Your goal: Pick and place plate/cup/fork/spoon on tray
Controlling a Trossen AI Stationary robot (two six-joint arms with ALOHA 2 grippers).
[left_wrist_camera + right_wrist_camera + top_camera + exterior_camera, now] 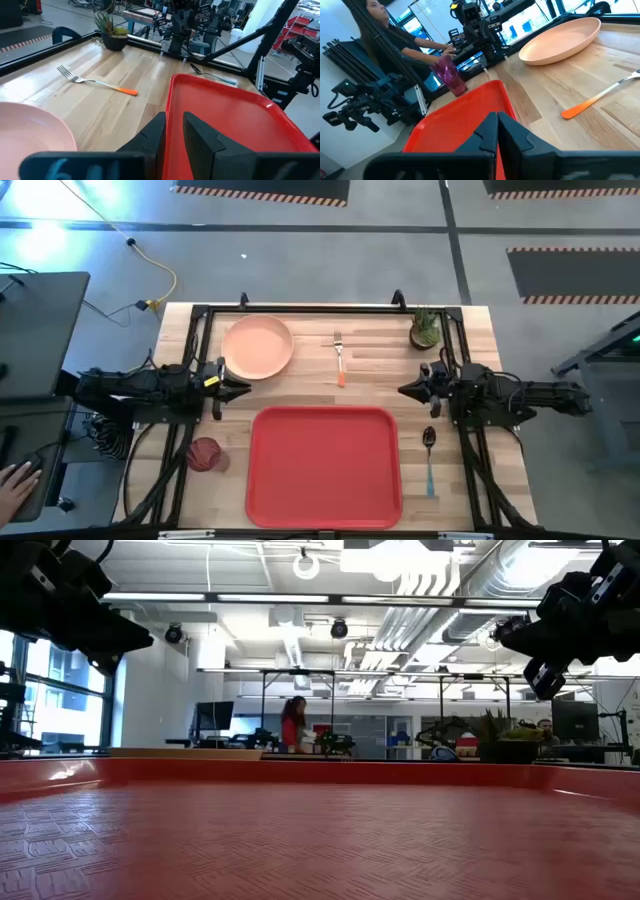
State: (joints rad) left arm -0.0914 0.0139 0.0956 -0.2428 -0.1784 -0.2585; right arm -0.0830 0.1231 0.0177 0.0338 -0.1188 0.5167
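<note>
The red tray [325,465] lies at the near middle of the table, with nothing on it. The peach-pink plate [258,346] lies flat at the far left. The orange-handled fork [340,358] lies to its right. The dark-red cup [204,453] stands upright left of the tray. The blue-handled spoon [430,460] lies right of the tray. My left gripper [240,388] hovers between plate and tray, its fingers [200,137] a narrow gap apart and empty. My right gripper [405,390] hovers off the tray's far right corner, shut and empty [496,125].
A small potted plant [425,328] stands at the far right corner. A black frame [300,308] runs round the table's edges. A person's hand [15,480] rests off the table at the left, and a person [385,30] sits beyond the left arm.
</note>
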